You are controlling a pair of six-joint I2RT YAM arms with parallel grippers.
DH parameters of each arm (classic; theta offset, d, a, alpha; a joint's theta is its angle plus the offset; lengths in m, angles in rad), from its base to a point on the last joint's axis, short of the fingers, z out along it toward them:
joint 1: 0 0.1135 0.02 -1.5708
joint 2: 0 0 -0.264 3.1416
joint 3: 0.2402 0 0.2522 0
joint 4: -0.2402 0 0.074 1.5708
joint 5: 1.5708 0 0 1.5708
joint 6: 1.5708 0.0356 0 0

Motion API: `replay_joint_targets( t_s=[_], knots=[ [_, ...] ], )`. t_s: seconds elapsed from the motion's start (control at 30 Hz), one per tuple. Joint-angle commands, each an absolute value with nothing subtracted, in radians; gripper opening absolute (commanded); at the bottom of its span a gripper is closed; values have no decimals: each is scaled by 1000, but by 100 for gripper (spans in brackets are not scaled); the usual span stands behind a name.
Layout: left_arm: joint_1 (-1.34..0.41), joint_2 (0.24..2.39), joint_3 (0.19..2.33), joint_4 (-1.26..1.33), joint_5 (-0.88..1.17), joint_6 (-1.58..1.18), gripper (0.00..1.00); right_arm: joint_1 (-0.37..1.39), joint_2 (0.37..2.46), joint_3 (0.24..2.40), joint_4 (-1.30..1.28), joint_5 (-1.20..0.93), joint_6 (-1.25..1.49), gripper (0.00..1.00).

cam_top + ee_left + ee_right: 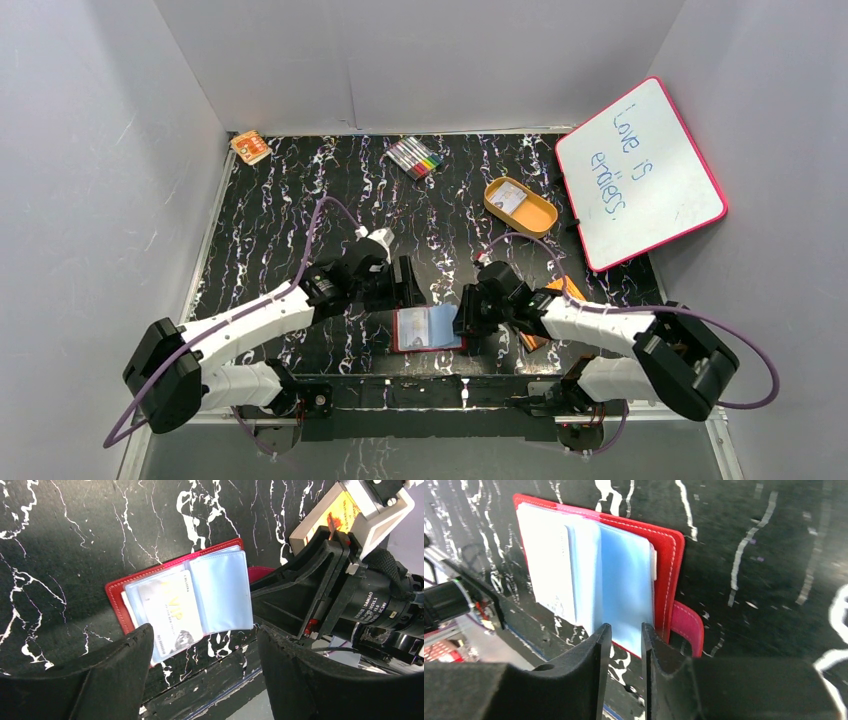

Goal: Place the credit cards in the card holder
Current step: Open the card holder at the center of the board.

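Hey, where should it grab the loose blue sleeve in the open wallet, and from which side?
Probably its free outer edge, opposite the spine, coming from the snap tab side. The sleeve lifts off the red card holder there, so a finger can slip under; the right end effector sits close by, jaws barely apart.

Two credit cards show (one sleeved in the holder, the other lying in the tray). There is one card holder, one orange tray, one whiteboard, one bundle of markers, one orange booklet and one small orange packet.
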State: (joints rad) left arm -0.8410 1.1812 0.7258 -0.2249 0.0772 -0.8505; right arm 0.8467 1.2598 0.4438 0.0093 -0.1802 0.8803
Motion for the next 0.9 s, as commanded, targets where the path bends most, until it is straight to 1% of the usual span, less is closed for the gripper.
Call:
replay_joint_targets(
  t_s=[0.0,0.17,0.3,0.5,0.67,0.87],
  knots=[
    [-845,1183,783,-267,45,-809,73,844,1174,492,-197,-63,830,38],
    [-845,1207,791,-241,63,-811,72,845,1100,517,-266,-42,818,38],
    [-845,1236,788,-190,100,-829,71,845,1079,498,-220,-59,815,37],
    [-845,1315,791,-101,196,-867,67,845,1118,488,-126,-113,820,34],
    [-847,1359,796,-83,217,-878,65,845,1183,514,-109,-131,806,33],
    [-847,1391,764,-30,251,-908,62,845,1197,488,-66,-149,806,36]
  ],
)
